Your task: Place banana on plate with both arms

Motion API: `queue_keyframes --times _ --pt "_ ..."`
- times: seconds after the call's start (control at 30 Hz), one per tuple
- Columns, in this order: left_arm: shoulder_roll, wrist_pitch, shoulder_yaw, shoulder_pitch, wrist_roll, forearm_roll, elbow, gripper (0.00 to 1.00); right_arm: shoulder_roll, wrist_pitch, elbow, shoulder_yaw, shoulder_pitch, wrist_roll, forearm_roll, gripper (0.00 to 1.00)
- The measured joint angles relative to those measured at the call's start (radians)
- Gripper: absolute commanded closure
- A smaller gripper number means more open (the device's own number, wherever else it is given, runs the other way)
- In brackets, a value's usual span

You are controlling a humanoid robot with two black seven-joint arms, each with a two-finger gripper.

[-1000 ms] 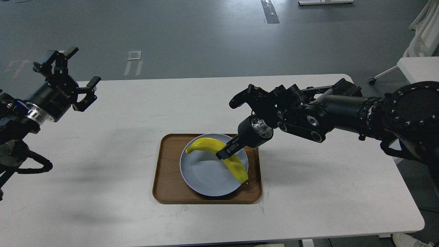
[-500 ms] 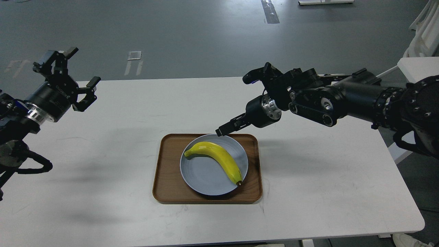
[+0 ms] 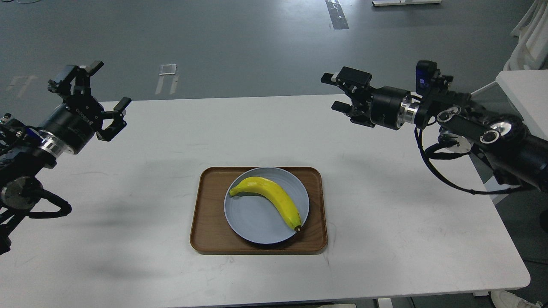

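The yellow banana [image 3: 269, 198] lies on the pale blue-grey plate [image 3: 248, 222], curved, with its dark tip at the plate's right rim. The plate sits on the brown wooden tray [image 3: 209, 231]. My right gripper [image 3: 335, 91] is open and empty, raised above the table's far right, well clear of the plate. My left gripper [image 3: 97, 93] is open and empty, raised above the table's far left corner.
The white table [image 3: 128, 248] carries only the tray. Its far edge runs behind both grippers, with grey floor beyond. A second white table corner [image 3: 524, 85] stands at the right, behind my right arm.
My right gripper let go of the banana, which settled flat on the plate, then rose and drew back to the far right, now open. My left gripper shifted slightly right.
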Motion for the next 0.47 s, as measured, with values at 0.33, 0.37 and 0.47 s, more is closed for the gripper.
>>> queue_keyframes --times 0.33,0.37,0.47 --pt "-0.102 0.0 -0.001 0.004 0.0 -0.001 0.045 0.0 0.028 -0.003 -0.005 0.335 -0.256 0.0 0.113 0.0" --pt "-0.12 0.0 -0.002 0.004 0.0 -0.001 0.059 0.0 0.028 -0.004 -0.005 0.346 -0.269 0.0 0.118 0.0" --pt "-0.161 0.0 -0.002 0.005 0.0 -0.001 0.085 0.0 0.029 -0.004 -0.006 0.367 -0.293 0.0 0.122 0.0"
